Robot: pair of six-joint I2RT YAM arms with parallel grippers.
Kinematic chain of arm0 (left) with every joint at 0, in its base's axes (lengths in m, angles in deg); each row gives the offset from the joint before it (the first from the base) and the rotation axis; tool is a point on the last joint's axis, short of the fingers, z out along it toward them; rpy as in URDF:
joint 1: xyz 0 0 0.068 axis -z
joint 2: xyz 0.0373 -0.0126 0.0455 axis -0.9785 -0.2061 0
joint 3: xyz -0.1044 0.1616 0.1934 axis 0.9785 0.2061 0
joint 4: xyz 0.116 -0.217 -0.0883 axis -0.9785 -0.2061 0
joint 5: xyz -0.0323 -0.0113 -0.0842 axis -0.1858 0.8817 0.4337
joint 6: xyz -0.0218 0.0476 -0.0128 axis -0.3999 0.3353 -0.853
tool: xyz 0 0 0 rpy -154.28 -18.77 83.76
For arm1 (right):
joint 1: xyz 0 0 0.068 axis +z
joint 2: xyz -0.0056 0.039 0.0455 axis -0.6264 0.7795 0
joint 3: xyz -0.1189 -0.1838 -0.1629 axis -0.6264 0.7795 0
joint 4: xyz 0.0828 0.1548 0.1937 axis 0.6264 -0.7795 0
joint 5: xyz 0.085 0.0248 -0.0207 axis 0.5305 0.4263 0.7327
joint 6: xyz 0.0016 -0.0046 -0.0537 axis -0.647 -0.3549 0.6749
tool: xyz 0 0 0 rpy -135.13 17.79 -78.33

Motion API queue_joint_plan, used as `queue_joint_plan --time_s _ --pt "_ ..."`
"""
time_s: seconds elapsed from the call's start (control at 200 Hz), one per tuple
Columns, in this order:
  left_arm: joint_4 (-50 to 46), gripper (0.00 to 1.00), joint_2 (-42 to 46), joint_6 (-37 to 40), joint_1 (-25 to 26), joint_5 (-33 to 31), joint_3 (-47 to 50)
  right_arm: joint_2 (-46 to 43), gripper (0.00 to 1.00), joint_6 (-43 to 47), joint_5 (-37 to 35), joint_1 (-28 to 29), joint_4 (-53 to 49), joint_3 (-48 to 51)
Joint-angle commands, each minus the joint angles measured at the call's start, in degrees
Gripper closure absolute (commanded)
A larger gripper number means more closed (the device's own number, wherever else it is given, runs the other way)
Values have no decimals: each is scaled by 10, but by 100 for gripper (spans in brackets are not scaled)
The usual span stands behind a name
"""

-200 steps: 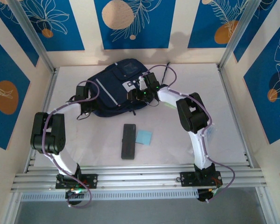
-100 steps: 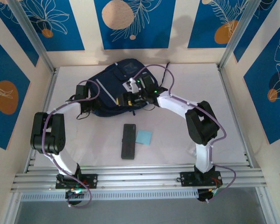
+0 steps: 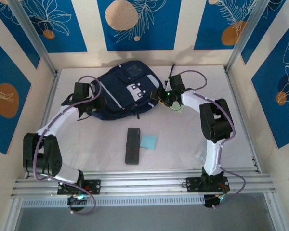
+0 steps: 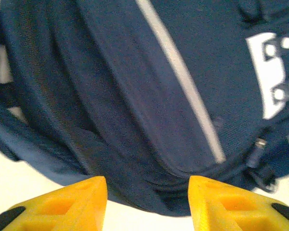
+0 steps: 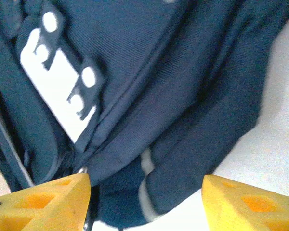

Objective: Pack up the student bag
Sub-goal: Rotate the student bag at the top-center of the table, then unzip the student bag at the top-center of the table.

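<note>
You see the student bag (image 3: 118,89) lying flat at 12 o'clock on the counter (image 3: 86,144). Your left tool (image 4: 147,185) faces the bag's 9 o'clock edge, fingers moderately apart and holding nothing. Your right tool (image 5: 145,180) faces its 3 o'clock edge, spread wide and empty.

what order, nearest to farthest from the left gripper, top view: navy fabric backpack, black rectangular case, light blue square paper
1. navy backpack, right beside the left gripper
2. black case, lower centre
3. light blue paper, right of the case
</note>
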Motion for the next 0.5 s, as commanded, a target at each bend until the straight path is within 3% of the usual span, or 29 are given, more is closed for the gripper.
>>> queue_joint_plan --time_s 0.0,0.225,0.495 --pt "39 52 3 -64 27 73 10 37 40 -57 24 -2 50 8" --pt "179 52 -57 -182 89 110 24 90 48 -105 35 3 89 -8" --pt "258 51 -169 -269 155 75 0 92 49 -137 22 16 112 26"
